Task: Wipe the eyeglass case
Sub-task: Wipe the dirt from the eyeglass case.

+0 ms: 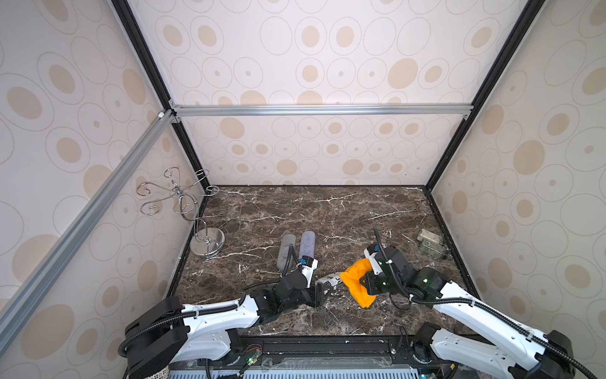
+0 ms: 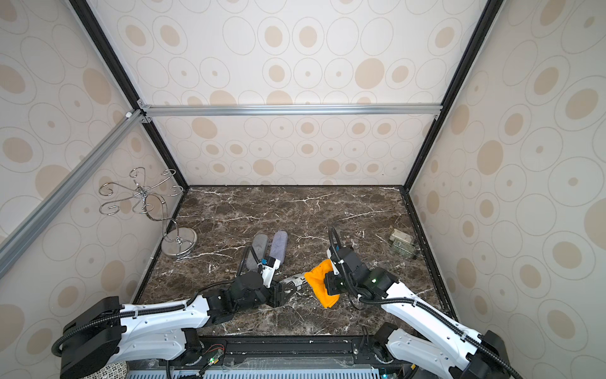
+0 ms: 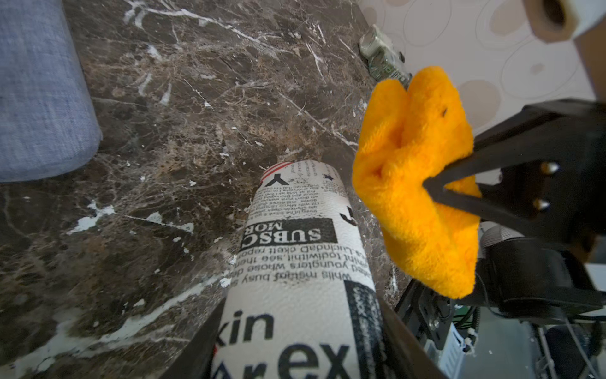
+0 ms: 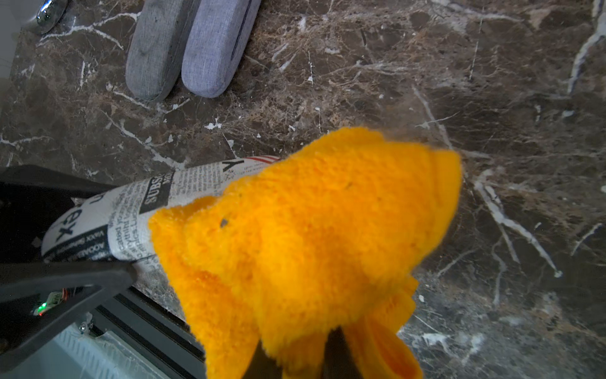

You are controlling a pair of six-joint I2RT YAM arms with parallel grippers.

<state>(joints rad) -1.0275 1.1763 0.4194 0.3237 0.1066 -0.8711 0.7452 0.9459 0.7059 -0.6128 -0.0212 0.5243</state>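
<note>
Two grips are set: my left fingers (image 3: 193, 357) are clamped across one end of the eyeglass case (image 3: 295, 262), the newsprint-patterned one, and my right fingers (image 3: 511, 144) are pinched tight on a bunched orange cloth (image 4: 311, 229). The case sits near the front middle of the counter (image 1: 295, 210), its free end pointing toward the cloth; I cannot tell whether that end rests on the marble or hangs just over it. I judge it a light, stiff shell with a pebbled, faintly slick skin, so holding it across the narrow width at one end is right, leaving the long body bare for wiping. Hard pressure on the far end would lever it in my grip, so light strokes suit it. The cloth is plush and floppy and will mould round the curve. My left wrist view shows the grain and print close up, with the cloth just beside the case. My right wrist view shows the cloth covering the free end, plus two grey cases (image 4: 183, 49) lying side by side beyond. Only the top views show the whole wire stand (image 1: 206, 242) at the left wall
</note>
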